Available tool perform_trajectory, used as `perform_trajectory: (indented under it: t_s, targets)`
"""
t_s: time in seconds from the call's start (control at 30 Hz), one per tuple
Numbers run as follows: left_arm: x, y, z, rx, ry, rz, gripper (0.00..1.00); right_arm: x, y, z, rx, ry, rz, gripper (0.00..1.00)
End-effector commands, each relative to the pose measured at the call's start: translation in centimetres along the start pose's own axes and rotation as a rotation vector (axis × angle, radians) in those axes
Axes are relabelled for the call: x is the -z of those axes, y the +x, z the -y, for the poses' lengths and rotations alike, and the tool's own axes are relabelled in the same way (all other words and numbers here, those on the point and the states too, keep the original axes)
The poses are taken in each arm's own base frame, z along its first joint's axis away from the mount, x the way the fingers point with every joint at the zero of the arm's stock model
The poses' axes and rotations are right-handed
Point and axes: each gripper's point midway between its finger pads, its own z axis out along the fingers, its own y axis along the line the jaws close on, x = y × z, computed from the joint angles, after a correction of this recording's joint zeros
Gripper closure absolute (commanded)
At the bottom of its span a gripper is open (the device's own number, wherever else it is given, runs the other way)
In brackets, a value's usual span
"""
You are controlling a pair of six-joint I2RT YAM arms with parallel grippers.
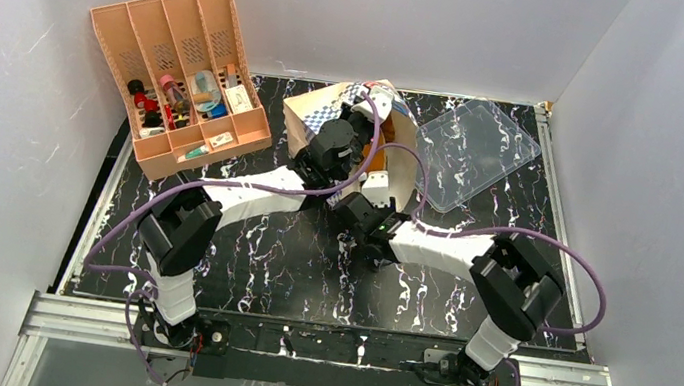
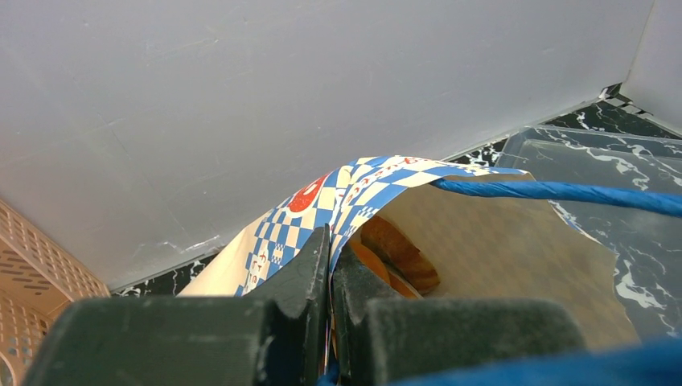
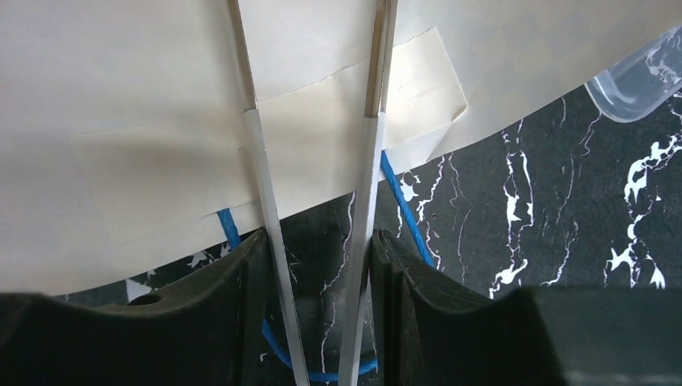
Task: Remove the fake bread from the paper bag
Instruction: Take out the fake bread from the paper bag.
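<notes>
A black table [image 1: 289,256] with white streaks fills the floor. At its far left stands an orange organiser [image 1: 178,39] with small things in its slots. A clear plastic tray [image 1: 482,137] lies at the far right. Between them, in the far middle, sits the paper bag [image 1: 314,108].

The left gripper [image 2: 330,241] is pinched tight on the bag's blue-and-white checked edge. The right gripper [image 3: 318,241] is just near of the bag, and it squeezes the metal tongs [image 3: 366,185]. The two thin tong arms stay apart and reach over the bag's pale inside. Their tips are out of the picture.

The fake bread [image 2: 402,253] is inside the bag. Only an orange-brown bit shows in the bag's mouth. A blue cord handle [image 2: 563,191] stretches off to the right.
</notes>
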Motion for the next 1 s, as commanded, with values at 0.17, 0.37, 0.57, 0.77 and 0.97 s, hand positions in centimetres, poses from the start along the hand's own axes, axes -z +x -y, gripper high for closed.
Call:
perform_trajectory:
  t_s: [0.17,0.37,0.57,0.77,0.97]
  targets:
    - [1.3,-1.1,-0.3,0.071,-0.032,0.046,1.00,-1.6,-0.4,-0.1,-0.088,0.066,0.084,0.66]
    - [1.9,-1.0,0.0,0.085,-0.018,0.054,1.00,-2.2,0.1,-1.0,-0.126,0.022,0.097,0.50]
    - [2.1,-0.6,0.1,0.081,-0.009,0.051,1.00,-2.5,0.5,-1.7,-0.138,-0.026,0.081,0.41]
    - [2.2,-0.5,0.1,0.083,-0.009,0.047,1.00,-2.5,0.8,-1.4,-0.137,-0.020,0.067,0.75]
    - [2.0,-0.6,0.1,0.079,-0.016,0.044,1.00,-1.1,-0.4,-0.3,-0.168,0.007,0.080,0.88]
